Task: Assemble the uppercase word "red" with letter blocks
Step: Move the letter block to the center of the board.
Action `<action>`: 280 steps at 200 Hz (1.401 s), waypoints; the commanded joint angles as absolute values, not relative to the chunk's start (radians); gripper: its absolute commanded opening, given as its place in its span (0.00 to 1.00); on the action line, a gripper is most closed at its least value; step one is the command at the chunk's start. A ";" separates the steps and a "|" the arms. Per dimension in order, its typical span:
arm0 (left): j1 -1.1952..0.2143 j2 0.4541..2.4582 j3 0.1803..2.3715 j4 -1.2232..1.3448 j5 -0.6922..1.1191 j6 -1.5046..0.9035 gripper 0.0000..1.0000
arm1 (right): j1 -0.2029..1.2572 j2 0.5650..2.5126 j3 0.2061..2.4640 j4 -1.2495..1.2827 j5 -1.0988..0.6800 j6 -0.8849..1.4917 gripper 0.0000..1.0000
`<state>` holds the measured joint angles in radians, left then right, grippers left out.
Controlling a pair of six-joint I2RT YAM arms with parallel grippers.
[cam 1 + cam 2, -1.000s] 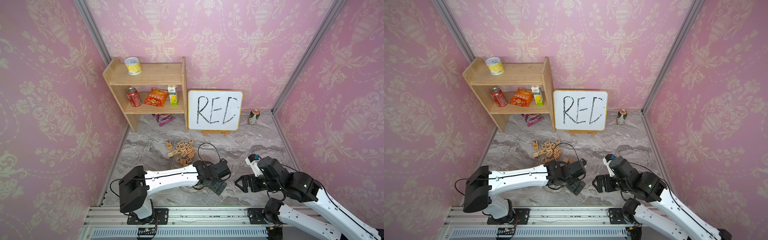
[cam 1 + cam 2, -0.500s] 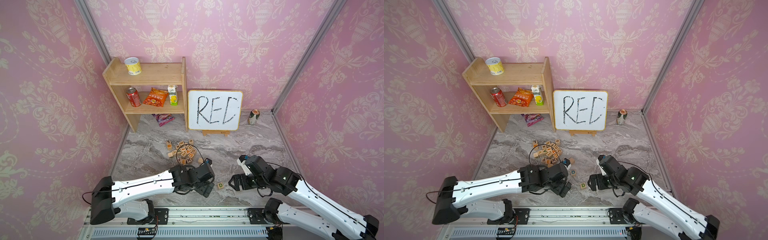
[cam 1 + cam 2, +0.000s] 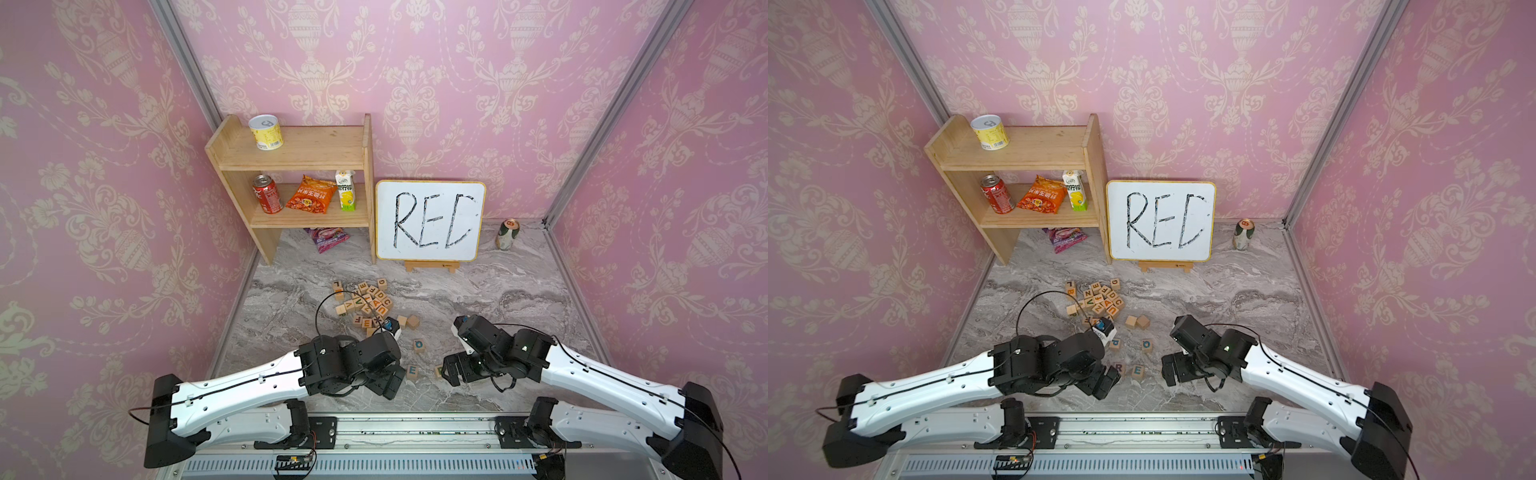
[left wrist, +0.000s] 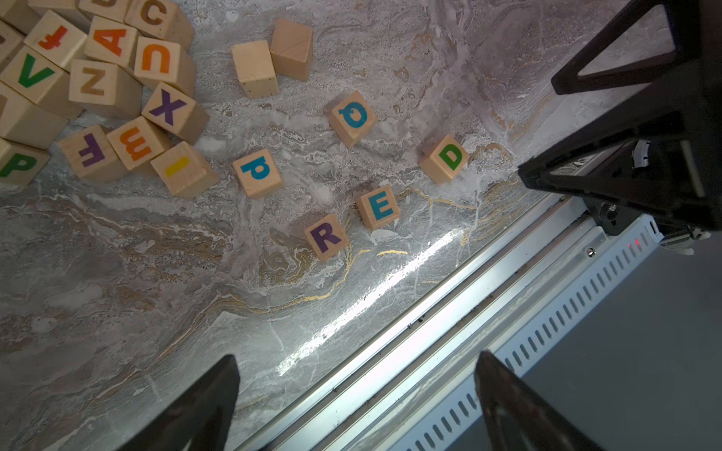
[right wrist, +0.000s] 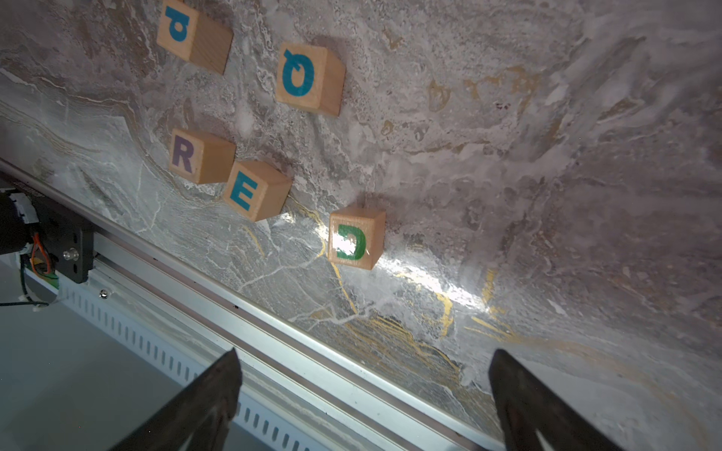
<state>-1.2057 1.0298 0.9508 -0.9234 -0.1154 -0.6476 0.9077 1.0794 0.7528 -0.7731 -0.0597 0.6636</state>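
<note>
Marble tabletop (image 4: pixel 156 273), front edge. Left gripper (image 4: pixel 356 357), right gripper (image 5: pixel 363 351): I've pulled the left back and am lowering the right toward the D, both with, fingers spread, empty. Blocks: purple R (image 4: pixel 326 237), blue E (image 4: pixel 378 207) nearly touching; green D (image 4: pixel 445 159) now clear, gapped, off-line. Word not lined up yet; not done.

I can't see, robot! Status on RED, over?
Left end effector open, right end effector open. R, E side by side; D apart. Nothing blocking.

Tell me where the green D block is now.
In the left wrist view the green D block lies on the marble tabletop near the front rail, a gap to the right of the blue E block, close by the right tool.
</note>
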 commanded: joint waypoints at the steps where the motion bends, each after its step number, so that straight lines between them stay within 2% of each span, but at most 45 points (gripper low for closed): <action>1: -1.198 0.988 0.943 -1.002 -0.147 -0.669 0.95 | 0.925 1.143 0.753 -0.745 -0.005 0.690 0.98; 50: -1.198 0.938 0.954 -1.062 -0.155 -0.666 0.95 | 0.937 1.251 0.777 -0.697 0.034 0.707 0.82; 111: -1.198 0.893 0.954 -1.093 -0.164 -0.660 0.95 | 0.961 1.376 0.820 -0.646 0.042 0.713 0.74; 145: -1.199 0.888 0.953 -1.095 -0.160 -0.654 0.95 | 0.964 1.429 0.839 -0.628 0.044 0.713 0.64; 186: -1.198 0.887 0.960 -1.098 -0.165 -0.645 0.95 | 0.965 1.470 0.833 -0.609 0.035 0.724 0.46; 218: -1.198 0.887 0.964 -1.100 -0.167 -0.641 0.95 | 0.965 1.482 0.820 -0.600 0.024 0.739 0.42; 259: -1.199 0.887 0.966 -1.098 -0.162 -0.629 0.95 | 0.966 1.500 0.824 -0.595 0.010 0.757 0.27; 280: -1.198 0.886 0.966 -1.095 -0.161 -0.627 0.95 | 0.969 1.513 0.838 -0.600 0.007 0.772 0.23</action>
